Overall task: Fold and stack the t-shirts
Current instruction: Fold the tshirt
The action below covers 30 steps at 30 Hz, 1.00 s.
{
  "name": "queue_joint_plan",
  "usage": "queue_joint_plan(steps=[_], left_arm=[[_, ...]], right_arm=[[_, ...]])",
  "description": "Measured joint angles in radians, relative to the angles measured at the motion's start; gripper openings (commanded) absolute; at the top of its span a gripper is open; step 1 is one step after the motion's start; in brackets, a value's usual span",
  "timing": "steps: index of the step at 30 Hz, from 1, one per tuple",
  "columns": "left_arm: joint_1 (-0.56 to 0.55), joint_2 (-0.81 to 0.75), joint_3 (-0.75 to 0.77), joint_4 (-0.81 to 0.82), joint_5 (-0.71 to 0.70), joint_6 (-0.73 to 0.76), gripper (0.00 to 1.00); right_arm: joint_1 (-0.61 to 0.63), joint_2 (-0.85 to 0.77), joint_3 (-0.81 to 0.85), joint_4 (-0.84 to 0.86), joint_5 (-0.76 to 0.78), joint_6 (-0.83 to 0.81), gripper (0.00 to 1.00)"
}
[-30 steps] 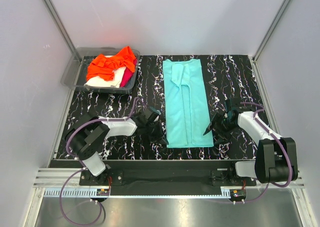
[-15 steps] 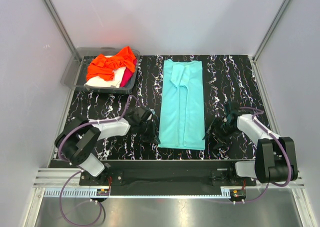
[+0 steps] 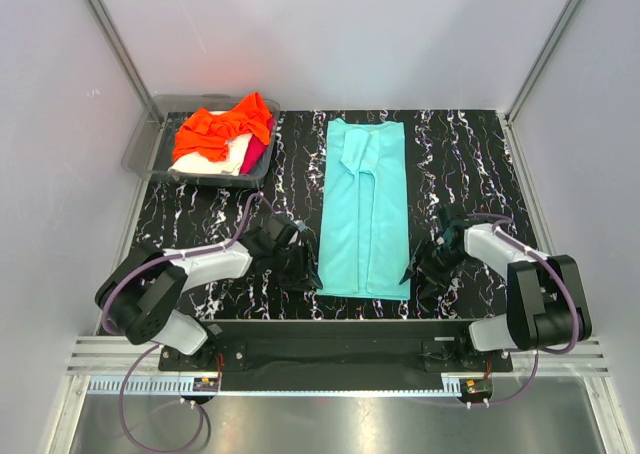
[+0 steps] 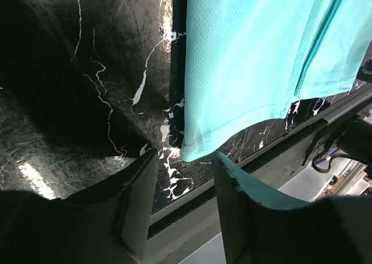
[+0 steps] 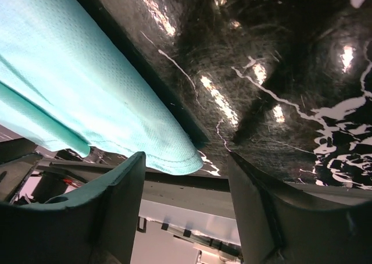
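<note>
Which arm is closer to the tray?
Left. The left arm is left of the teal shirt, like the tray; the right arm is at the shirt's right edge.

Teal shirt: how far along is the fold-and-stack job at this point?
Done: the teal shirt lies flat with both sides folded in, making a long strip. In hand: the left gripper and right gripper sit open at its near corners, nothing gripped yet. Left: the crosswise folds, plus the orange shirt, cream shirt and magenta shirt heaped unfolded in the grey tray.
</note>
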Motion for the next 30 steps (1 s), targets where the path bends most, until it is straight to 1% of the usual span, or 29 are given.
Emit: queue_joint_plan(steps=[10,11,14,18,20,24,25,26,27,28,30], left_arm=[[0.0,0.045,0.009,0.049,0.026,-0.024,0.41],[0.0,0.053,0.012,0.054,0.029,-0.027,0.38],[0.0,0.077,0.021,0.069,0.04,-0.032,0.33],[0.0,0.087,0.022,0.081,0.047,-0.035,0.32],[0.0,0.087,0.022,0.081,0.046,-0.035,0.32],[0.0,0.087,0.021,0.082,0.046,-0.034,0.28],[0.0,0.087,0.021,0.081,0.046,-0.034,0.26],[0.0,0.088,0.021,0.081,0.046,-0.034,0.24],[0.0,0.089,0.021,0.081,0.046,-0.034,0.21],[0.0,0.091,0.021,0.081,0.045,-0.033,0.17],[0.0,0.096,0.021,0.081,0.046,-0.031,0.14]], right_arm=[[0.018,0.076,0.039,-0.006,0.0,-0.009,0.62],[0.018,0.083,0.043,-0.006,0.0,-0.01,0.62],[0.018,0.093,0.052,-0.006,0.0,-0.014,0.58],[0.019,0.108,0.059,-0.01,-0.001,-0.024,0.56],[0.019,0.124,0.069,-0.014,-0.004,-0.032,0.52],[0.019,0.151,0.088,-0.021,-0.017,-0.045,0.46],[0.019,0.155,0.092,-0.021,-0.02,-0.047,0.45],[0.019,0.158,0.093,-0.021,-0.023,-0.049,0.4],[0.019,0.159,0.095,-0.021,-0.024,-0.051,0.38],[0.019,0.159,0.097,-0.022,-0.025,-0.053,0.35],[0.019,0.159,0.097,-0.022,-0.026,-0.054,0.29]])
